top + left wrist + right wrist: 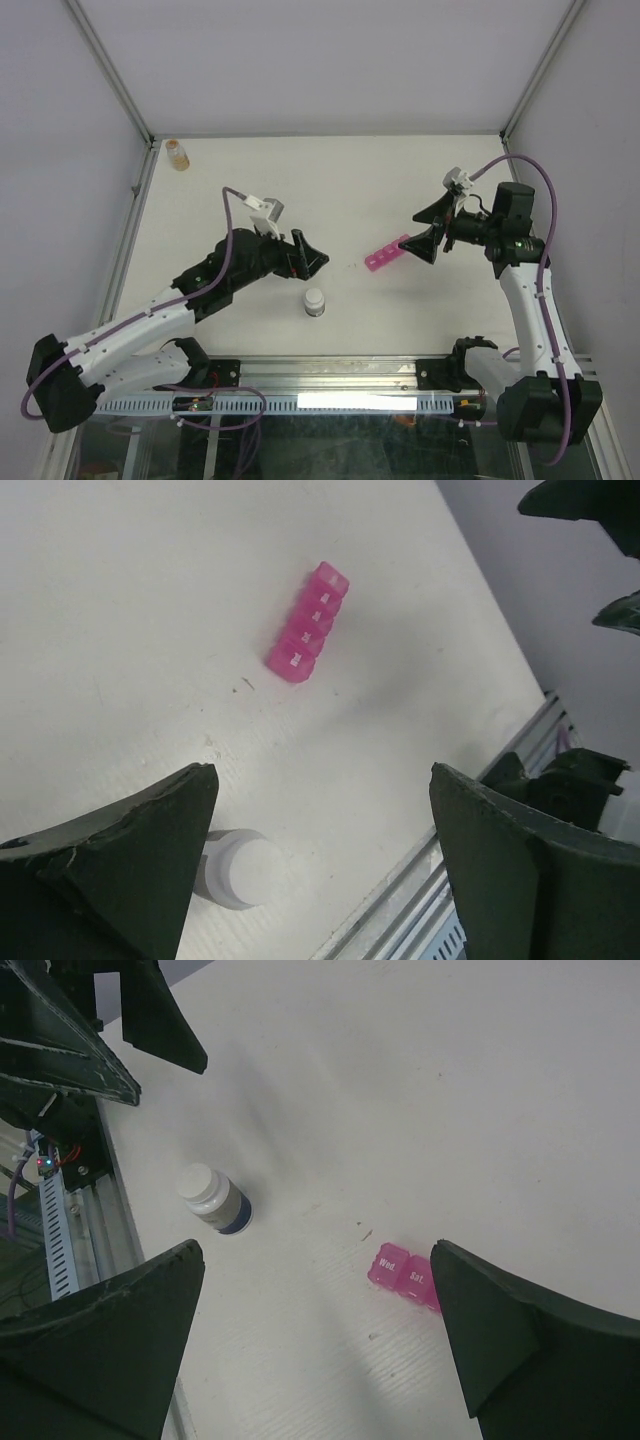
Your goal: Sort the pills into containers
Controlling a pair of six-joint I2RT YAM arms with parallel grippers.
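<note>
At centre frame, the containers [388, 254] lie shut. Flanking them, seemingly for access, left gripper [310, 255] and right gripper [428, 228] gape empty.

From where I stand, both arms look alike: white moulded links set between black joint housings. The left arm [130, 335] and the right arm [528, 310] each have a chunky black base block [58, 385]. Each also carries a purple cable [229, 212] clipped along the shell, and it loops free near the wrist. A small white bracket [266, 210] sits on top of each wrist. The left claw [310, 256] and the right claw [413, 232] each have two matt black, wedge-shaped fingers [120, 870]. These are broad at the root and taper to a point. Up close their edges look scuffed and slightly chipped.
</note>
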